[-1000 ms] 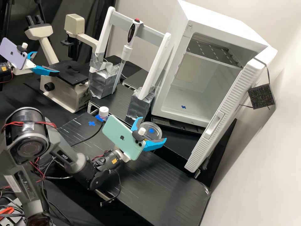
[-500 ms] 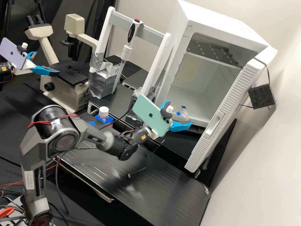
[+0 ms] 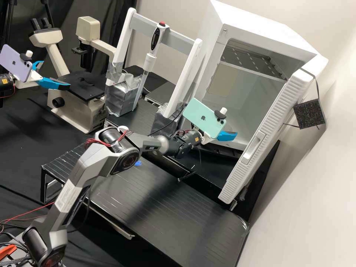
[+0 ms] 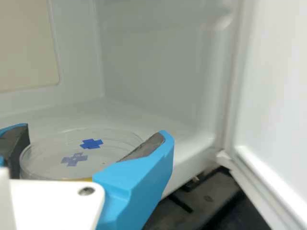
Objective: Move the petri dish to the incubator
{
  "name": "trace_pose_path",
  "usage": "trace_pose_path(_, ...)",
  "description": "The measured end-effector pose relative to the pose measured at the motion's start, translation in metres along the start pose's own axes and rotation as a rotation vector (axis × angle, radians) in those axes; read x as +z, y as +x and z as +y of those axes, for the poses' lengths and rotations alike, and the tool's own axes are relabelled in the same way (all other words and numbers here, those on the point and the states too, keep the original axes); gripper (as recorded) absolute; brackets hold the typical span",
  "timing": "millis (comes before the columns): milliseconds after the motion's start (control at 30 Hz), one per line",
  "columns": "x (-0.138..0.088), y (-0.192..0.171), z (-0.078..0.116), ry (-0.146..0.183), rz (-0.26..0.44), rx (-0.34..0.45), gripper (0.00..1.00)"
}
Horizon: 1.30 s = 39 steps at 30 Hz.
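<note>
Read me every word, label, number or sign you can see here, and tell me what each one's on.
No text reads clearly enough to quote.
Arm: lettering and a white label, too small.
Wrist: yellow label, too small.
Pipette: dark display, too small.
Green phone, purple phone: a logo each.
Dish: two blue crosses within its outline; I can't tell which surface bears each.

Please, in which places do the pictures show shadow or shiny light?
High view: a soft shadow falls across the bench, with white glints at one corner; wrist view: thin shine along the rim of the clear dish, and the incubator inside dimmer than its door.
</note>
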Motion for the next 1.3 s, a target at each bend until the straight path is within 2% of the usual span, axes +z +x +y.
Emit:
trace_pose_path(200,0.002,0.018,-0.003,0.000,0.000,0.002,0.00)
trace_pose_path(467,0.002,0.023,-0.002,0.043,0.006,0.004,0.00)
trace_pose_path(633,0.005,0.023,0.001,0.025,0.006,0.000,0.00)
trace_pose_path(1100,0.006,0.023,-0.001,0.036,0.001,-0.016,0.00)
trace_pose_path(1133,0.006,0.023,-0.001,0.036,0.001,-0.016,1.00)
trace_pose_path(1300,0.006,0.023,-0.001,0.036,-0.006,-0.021,1.00)
